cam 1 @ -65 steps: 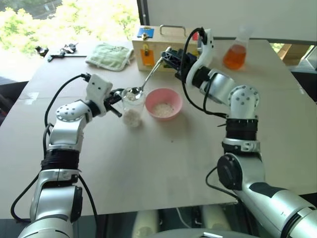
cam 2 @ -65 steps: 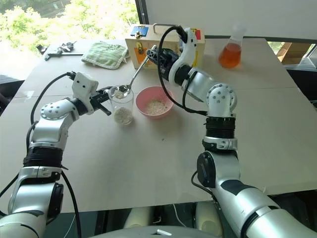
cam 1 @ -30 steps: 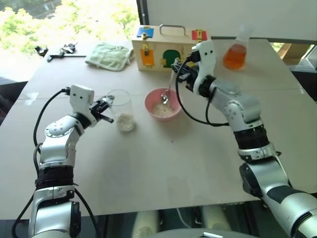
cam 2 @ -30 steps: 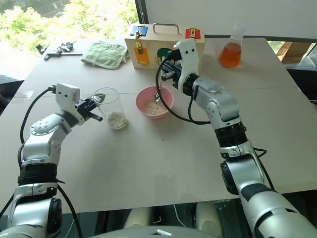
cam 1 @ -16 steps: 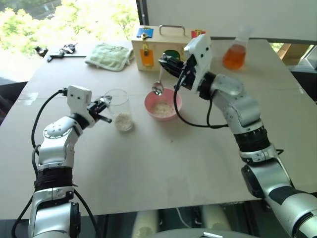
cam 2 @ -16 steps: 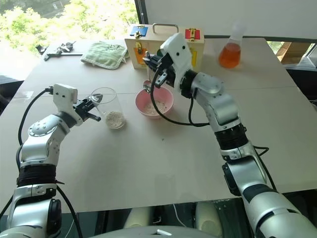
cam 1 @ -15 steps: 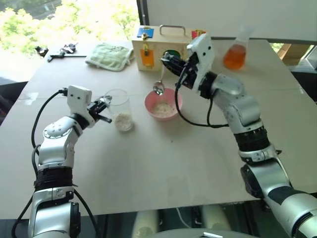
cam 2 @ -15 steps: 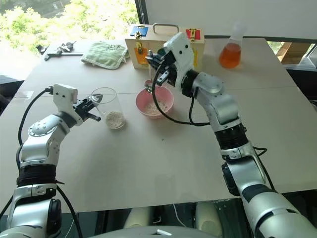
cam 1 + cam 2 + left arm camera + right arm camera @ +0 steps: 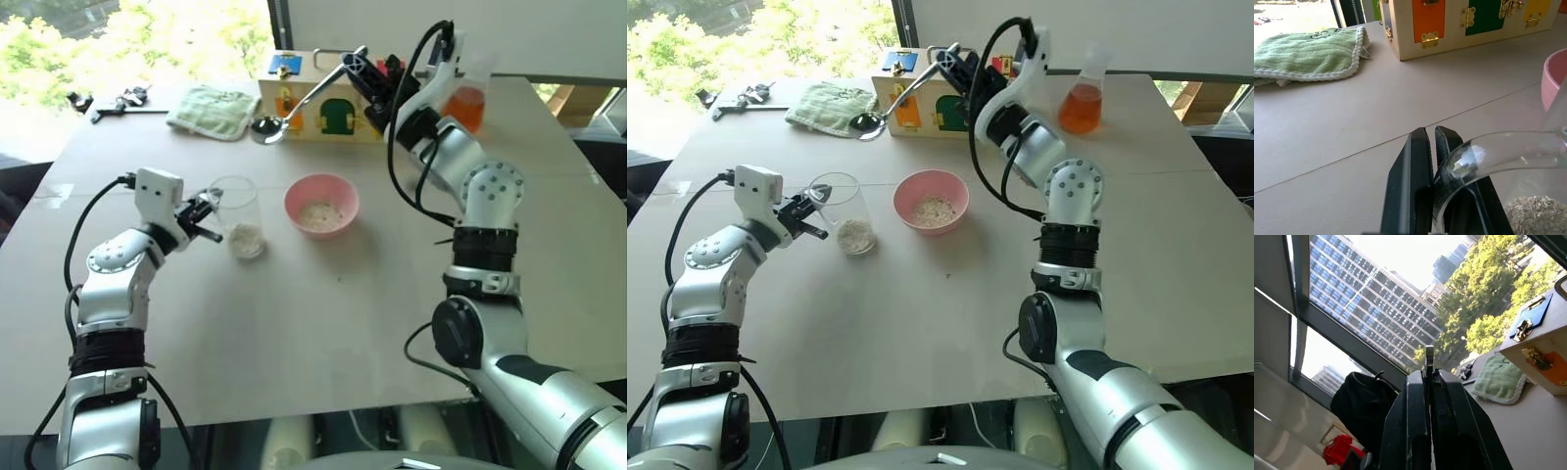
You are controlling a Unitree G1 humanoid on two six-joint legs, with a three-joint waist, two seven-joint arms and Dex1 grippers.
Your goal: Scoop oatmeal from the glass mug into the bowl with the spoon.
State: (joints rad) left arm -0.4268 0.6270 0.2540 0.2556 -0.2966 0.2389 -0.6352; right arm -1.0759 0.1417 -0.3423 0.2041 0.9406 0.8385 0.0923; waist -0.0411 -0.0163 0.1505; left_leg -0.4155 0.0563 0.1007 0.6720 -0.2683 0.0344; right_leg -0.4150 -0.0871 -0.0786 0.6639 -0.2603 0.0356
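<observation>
2 end effectors both clamped shut. Left end effector [image 9: 208,208] gripping handle of glass mug [image 9: 238,216], mug standing on worktop [image 9: 323,323], oatmeal [image 9: 247,238] heaped at its bottom. Right end effector [image 9: 355,67] pinching spoon [image 9: 294,106] handle, holding it raised above worktop, spoon head hanging near green cloth [image 9: 208,108], in front of wooden box [image 9: 323,98]. Pink bowl [image 9: 321,205] sitting just beside mug, holding some oatmeal. Flask of orange liquid [image 9: 1083,93] standing behind right arm.
</observation>
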